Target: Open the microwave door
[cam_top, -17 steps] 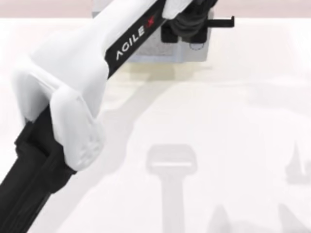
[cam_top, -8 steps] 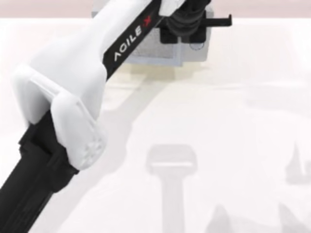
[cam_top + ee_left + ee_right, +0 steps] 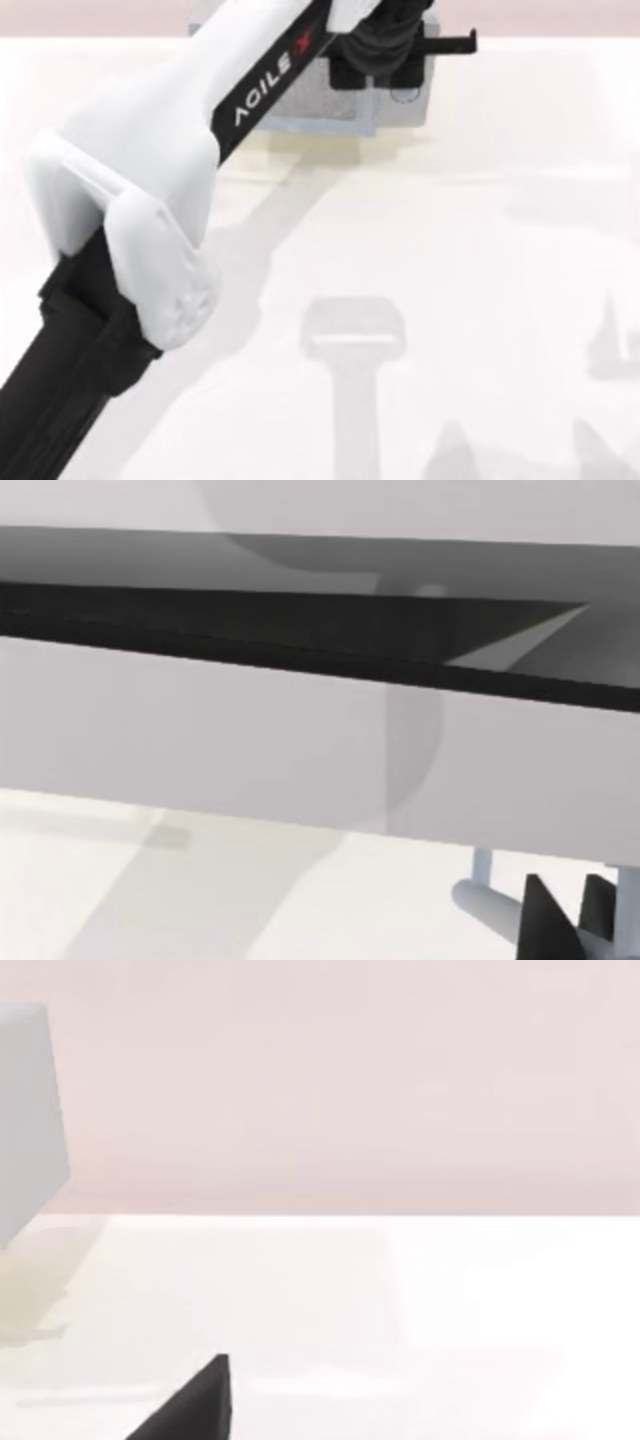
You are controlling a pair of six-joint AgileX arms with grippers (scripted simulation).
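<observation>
The light-grey microwave stands at the table's far edge, mostly under my left arm. Its door sticks out a little past the knob panel, slightly ajar. In the left wrist view the door fills the frame as a grey panel under a dark band. A pale bar handle is fixed to it. My left gripper is shut on that handle, one dark finger on each side. From above, the left gripper sits at the microwave's front. A dark tip of my right gripper shows only in its wrist view, far from the microwave.
My left arm crosses the table from the near left corner to the far middle. The pale tabletop carries only shadows. A pinkish wall rises behind the table.
The left gripper has shifted slightly to the left and toward the near side, and the door's lower edge now stands out from the microwave's front.
</observation>
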